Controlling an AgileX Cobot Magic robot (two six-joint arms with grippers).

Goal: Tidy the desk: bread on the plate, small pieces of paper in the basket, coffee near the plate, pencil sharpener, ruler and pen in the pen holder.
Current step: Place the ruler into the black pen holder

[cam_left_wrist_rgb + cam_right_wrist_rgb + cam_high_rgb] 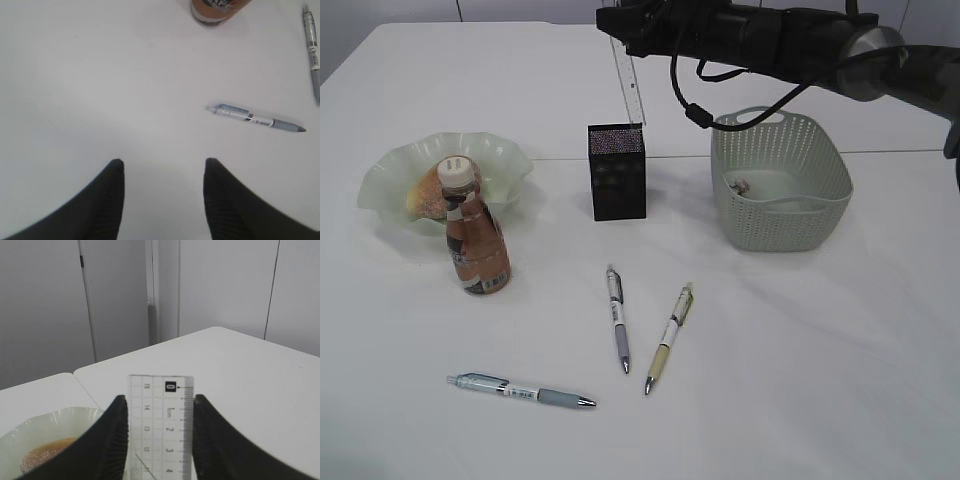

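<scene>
My right gripper is shut on the translucent ruler. It holds the ruler upright, with the lower end at the mouth of the black mesh pen holder. The bread lies in the wavy green plate. The coffee stands right in front of the plate. Three pens lie on the desk. My left gripper hangs open over bare desk, left of the blue-grey pen. The pencil sharpener is out of view.
The grey-green basket stands right of the pen holder, with a small crumpled piece inside. My right arm reaches in from the upper right above the basket, its cable hanging over the rim. A second pen shows at the left wrist view's right edge.
</scene>
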